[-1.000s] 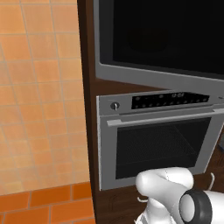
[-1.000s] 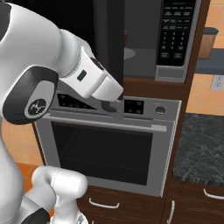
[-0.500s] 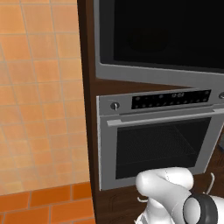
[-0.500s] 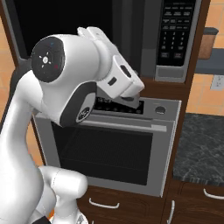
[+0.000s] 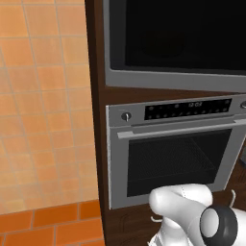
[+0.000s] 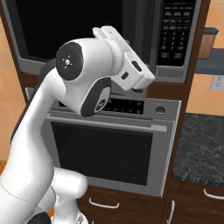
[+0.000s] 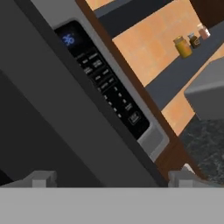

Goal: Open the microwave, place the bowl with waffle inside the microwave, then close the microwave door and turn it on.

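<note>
The gripper (image 7: 111, 179) stands spread wide and empty, close before the microwave (image 6: 105, 39), which sits in dark wood above the oven (image 6: 113, 144). Its microwave door (image 7: 48, 127) looks shut, so closing looks done; next, the fingers likely need the keypad.

The microwave display reads "36".

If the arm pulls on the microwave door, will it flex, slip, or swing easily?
The microwave door looks like a rigid glass panel in a silver frame, so it probably won't flex. Its front seems smooth and handle-free, so the fingertips may slip. Being as wide as the microwave, it likely swings in a broad arc.
</note>
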